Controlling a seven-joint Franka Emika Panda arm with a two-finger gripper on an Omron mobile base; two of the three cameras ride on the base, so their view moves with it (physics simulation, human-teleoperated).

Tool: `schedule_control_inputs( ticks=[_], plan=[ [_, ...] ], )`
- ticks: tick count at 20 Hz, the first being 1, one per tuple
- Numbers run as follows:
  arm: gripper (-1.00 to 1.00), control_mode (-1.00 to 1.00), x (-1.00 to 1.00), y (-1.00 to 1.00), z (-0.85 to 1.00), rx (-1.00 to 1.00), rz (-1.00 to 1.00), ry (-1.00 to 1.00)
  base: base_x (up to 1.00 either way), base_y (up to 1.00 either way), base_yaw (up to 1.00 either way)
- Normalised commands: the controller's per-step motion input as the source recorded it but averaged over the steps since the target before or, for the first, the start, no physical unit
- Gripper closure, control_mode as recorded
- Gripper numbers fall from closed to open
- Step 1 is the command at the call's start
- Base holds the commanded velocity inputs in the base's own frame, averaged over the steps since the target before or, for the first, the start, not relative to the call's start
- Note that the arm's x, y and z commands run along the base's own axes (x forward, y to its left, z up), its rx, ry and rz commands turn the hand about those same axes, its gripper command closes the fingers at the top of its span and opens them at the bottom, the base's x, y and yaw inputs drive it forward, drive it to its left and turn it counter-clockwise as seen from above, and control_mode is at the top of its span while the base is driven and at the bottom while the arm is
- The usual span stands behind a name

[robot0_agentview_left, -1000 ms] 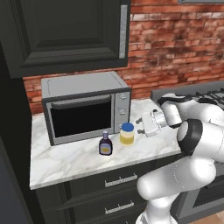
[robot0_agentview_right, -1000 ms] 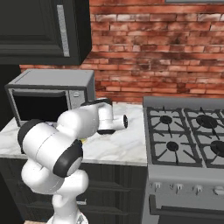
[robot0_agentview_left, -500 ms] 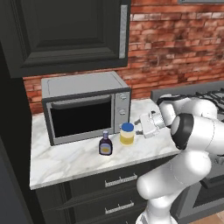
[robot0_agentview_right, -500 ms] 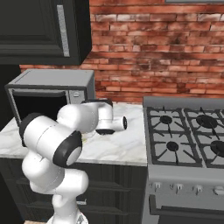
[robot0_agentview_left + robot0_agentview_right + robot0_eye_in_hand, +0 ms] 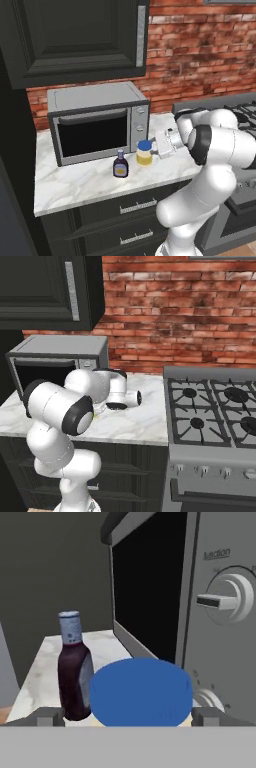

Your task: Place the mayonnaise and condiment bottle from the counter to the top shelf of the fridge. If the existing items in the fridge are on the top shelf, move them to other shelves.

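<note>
Mayonnaise (image 5: 144,153): stubby jar, blue lid, on worktop (image 5: 80,182); likely rigid, smooth, moderately heavy; grip body below lid; hand (image 5: 159,145) wide, empty.

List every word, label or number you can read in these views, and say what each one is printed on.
"function": small grey lettering on the microwave control panel, above its middle knob; slightly soft.
Condiment bottle: pale neck band, no readable text.
Mayonnaise: plain blue lid, no text.
Stove: no legible markings.
</note>
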Motion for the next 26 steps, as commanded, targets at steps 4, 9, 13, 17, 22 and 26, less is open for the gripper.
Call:
schedule_control_inputs(
  ticks=[4,9,13,17,22,26],
  plan=[
    [-1.0,-1.0,0.1,0.02,-0.03,0.03,-0.02,0.0,0.0,0.0,0.0],
    [-1.0,-1.0,0.0,0.0,0.0,0.0,-0.01,0.0,0.0,0.0,0.0],
    [-1.0,-1.0,0.0,0.0,-0.15,0.0,-0.02,0.0,0.0,0.0,0.0],
    [-1.0,-1.0,0.0,0.01,-0.15,0.05,-0.03,0.0,0.0,0.0,0.0],
    [1.0,-1.0,0.0,0.06,-0.02,0.01,-0.01,0.0,0.0,0.0,0.0],
    [1.0,-1.0,0.0,0.01,0.04,0.0,0.0,0.0,0.0,0.0,0.0]
  ],
)
